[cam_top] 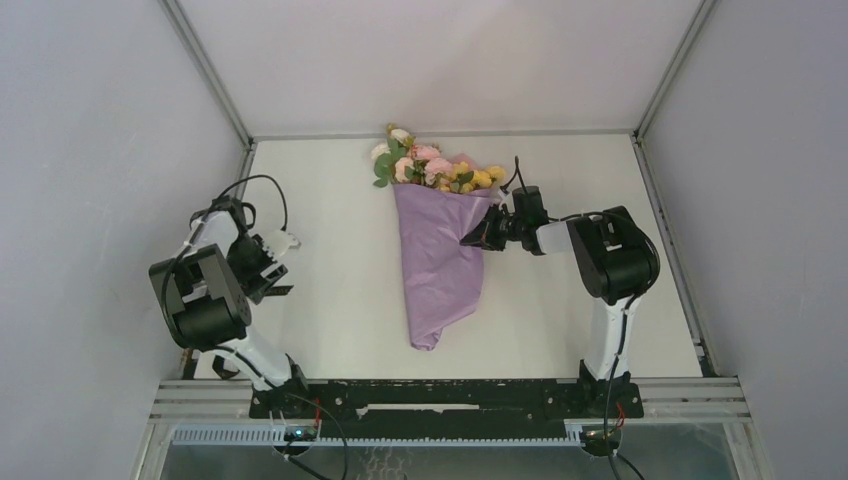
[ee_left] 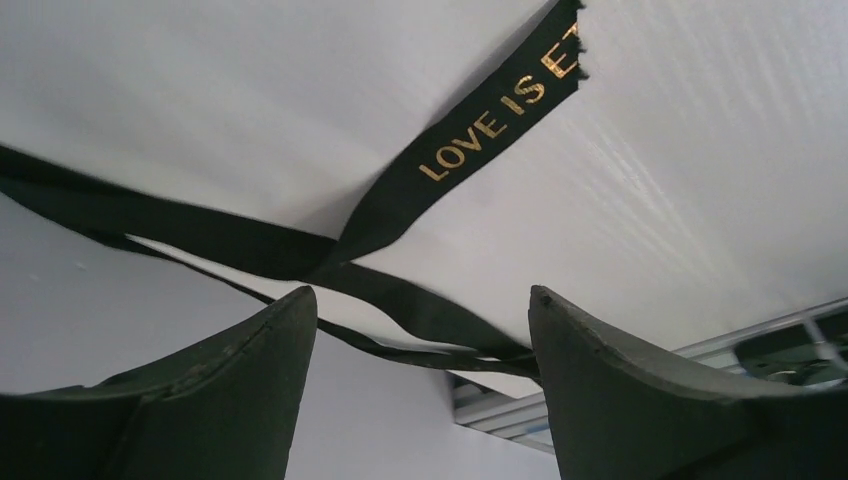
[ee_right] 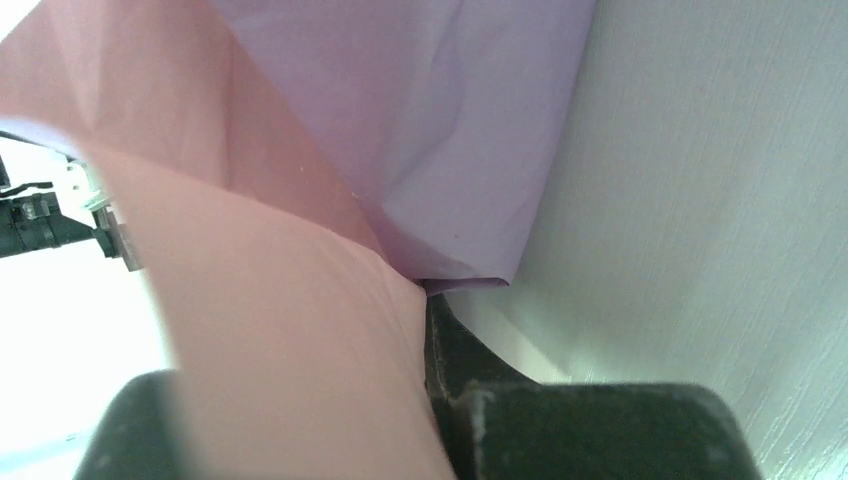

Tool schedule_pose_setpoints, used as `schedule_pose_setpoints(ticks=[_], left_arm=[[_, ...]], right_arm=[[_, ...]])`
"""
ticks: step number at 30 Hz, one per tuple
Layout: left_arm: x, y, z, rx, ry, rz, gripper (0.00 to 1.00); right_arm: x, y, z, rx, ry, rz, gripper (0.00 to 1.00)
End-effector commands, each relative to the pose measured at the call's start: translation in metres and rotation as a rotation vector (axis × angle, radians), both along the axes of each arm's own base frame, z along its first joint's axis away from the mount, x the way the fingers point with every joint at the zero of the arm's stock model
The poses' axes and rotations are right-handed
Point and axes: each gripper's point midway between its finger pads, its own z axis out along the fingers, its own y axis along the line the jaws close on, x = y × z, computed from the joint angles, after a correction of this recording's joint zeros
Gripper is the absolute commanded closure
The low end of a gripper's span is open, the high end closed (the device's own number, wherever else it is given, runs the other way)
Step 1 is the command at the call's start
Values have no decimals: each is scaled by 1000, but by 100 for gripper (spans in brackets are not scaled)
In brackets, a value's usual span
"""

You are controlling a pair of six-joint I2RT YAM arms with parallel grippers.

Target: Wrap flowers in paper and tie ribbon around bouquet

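- Left gripper [ee_left: 422,300] is standing released; narrow black gold-lettered ribbon [ee_left: 480,130] is crossing just beyond its fingertips.
- Right gripper [cam_top: 472,240] is clenching the crinkled lilac-purple paper [cam_top: 440,270] wrapped around the pink, yellow and cream flowers [cam_top: 430,168].

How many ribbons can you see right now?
1. The ribbon lies in crossing strands just ahead of the open left gripper, in its wrist view; the top view shows only a short piece of it, so more could be hidden.
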Motion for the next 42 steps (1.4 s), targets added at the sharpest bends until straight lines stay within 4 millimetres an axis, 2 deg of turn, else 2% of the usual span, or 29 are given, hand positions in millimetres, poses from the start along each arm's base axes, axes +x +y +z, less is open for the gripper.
schedule_pose_setpoints(ticks=[1,5,7,10,11,12,14,15,16,19,22,24,27,30,31,34,37,40,42], left_arm=[[17,18,-5,51,25,-181,18],[10,29,-27,79,136,-191,13],[13,38,-37,119,152,-180,11],[23,45,-50,144,151,-148,16],[24,44,-52,135,158,-133,23],[23,43,-54,121,168,-119,36],[23,37,-52,96,169,-90,81],[24,30,-49,77,155,-80,98],[26,22,-43,49,131,-68,100],[34,-29,-13,-147,26,-34,100],[31,-98,30,-342,-47,-100,100],[13,-150,57,-441,-31,-211,100],[-30,-227,93,-567,17,-435,100],[-75,-287,112,-618,86,-588,100],[-96,-307,115,-623,129,-664,100],[-150,-344,122,-650,255,-798,100],[-198,-365,119,-627,364,-942,100],[-209,-383,107,-572,379,-998,100],[-217,-397,106,-581,444,-1012,100]], right_arm=[[3,3,20,-15,-70,13,100],[4,1,20,-24,-70,10,100],[3,1,20,-27,-69,11,100],[2,0,20,-27,-66,14,100],[2,0,21,-28,-67,16,100],[1,-1,21,-31,-67,17,100],[1,-2,24,-34,-72,16,100],[2,-2,27,-30,-75,15,100],[3,-2,29,-22,-78,11,100],[5,-2,36,-12,-73,-4,100],[7,-4,41,-26,-80,-16,100],[9,-7,44,-37,-82,-23,100],[13,-9,48,-55,-82,-26,100],[22,-14,54,-60,-81,-55,100],[26,-16,57,-54,-81,-69,100],[35,-17,64,-44,-80,-101,100],[45,-15,74,-40,-85,-119,100],[55,-12,86,-17,-83,-144,100],[62,-9,98,13,-88,-167,100]])
